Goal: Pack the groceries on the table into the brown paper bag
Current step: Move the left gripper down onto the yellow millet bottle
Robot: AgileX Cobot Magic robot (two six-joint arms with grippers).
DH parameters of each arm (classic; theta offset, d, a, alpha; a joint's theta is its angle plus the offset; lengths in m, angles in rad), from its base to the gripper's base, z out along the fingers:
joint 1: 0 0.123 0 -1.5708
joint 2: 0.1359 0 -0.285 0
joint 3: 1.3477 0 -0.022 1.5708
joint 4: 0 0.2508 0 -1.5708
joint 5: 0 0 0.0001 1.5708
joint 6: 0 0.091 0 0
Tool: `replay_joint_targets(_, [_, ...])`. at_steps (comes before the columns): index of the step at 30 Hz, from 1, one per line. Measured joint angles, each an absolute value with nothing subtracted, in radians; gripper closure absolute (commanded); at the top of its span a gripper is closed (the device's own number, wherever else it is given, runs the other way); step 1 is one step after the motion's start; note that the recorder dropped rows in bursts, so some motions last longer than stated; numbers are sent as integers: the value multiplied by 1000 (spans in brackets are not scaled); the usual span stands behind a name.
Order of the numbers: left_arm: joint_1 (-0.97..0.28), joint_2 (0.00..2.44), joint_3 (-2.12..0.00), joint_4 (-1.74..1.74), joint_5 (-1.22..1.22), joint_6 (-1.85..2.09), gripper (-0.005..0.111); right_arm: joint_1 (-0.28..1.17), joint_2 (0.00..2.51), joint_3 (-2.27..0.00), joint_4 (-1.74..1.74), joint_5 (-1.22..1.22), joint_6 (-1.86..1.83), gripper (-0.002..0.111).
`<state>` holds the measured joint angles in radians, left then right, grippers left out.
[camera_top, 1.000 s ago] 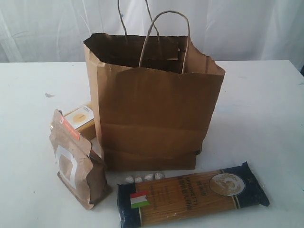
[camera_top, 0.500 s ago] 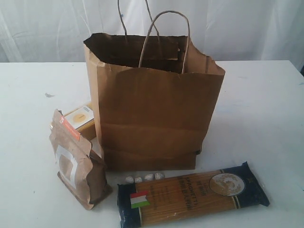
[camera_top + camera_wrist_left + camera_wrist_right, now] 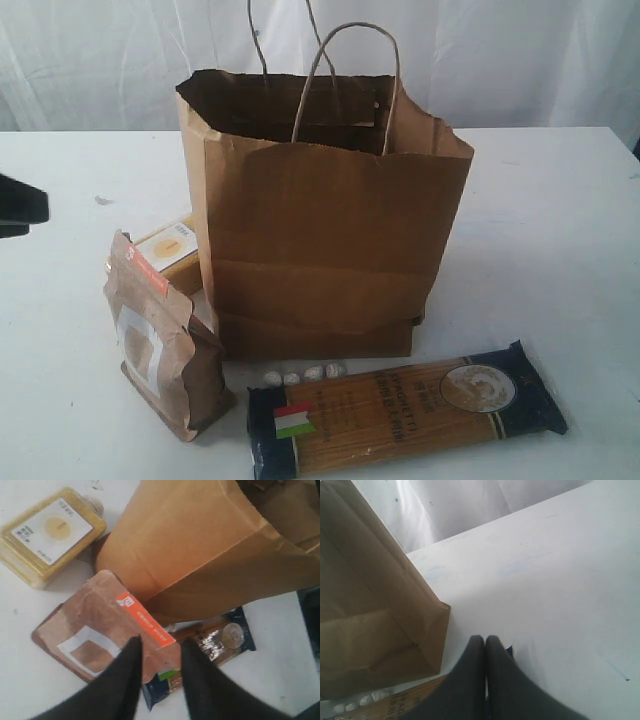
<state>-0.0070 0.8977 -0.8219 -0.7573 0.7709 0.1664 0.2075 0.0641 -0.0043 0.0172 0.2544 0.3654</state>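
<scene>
The brown paper bag (image 3: 320, 220) stands open and upright in the middle of the white table (image 3: 540, 230). Left of it stands the kraft pouch with an orange strip (image 3: 165, 335), and the yellow-grain bottle (image 3: 172, 250) lies behind the pouch. The dark-blue spaghetti packet (image 3: 400, 410) lies flat in front of the bag. My left gripper (image 3: 161, 647) hovers partly open to the left of the pouch (image 3: 95, 625), holding nothing, with the bottle (image 3: 50, 532) and the bag (image 3: 200, 550) beyond. My right gripper (image 3: 485, 640) is shut and empty, short of the spaghetti packet (image 3: 395, 705) and the bag.
Several small white pebble-like bits (image 3: 300, 375) lie in a row between the bag and the spaghetti packet. A dark part of my left arm (image 3: 20, 205) shows at the left edge of the exterior view. A white curtain (image 3: 520, 60) hangs behind the table.
A dark part of my left arm has come into the exterior view at its left edge. The bag and the groceries have not moved.
</scene>
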Motion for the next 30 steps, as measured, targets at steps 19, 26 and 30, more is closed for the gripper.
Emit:
replay_joint_targets(19, [-9,1258,-981,-578,705,297,13,207,64,-4,17,254,371,108])
replay_joint_targets(26, [-9,1465,-1124,-398,701,200,13,207,64,-4,17,254,375,108])
replay_joint_targets(30, [-9,1585,-1191,-387,675,225,13,207,64,-4,17,254,375,108])
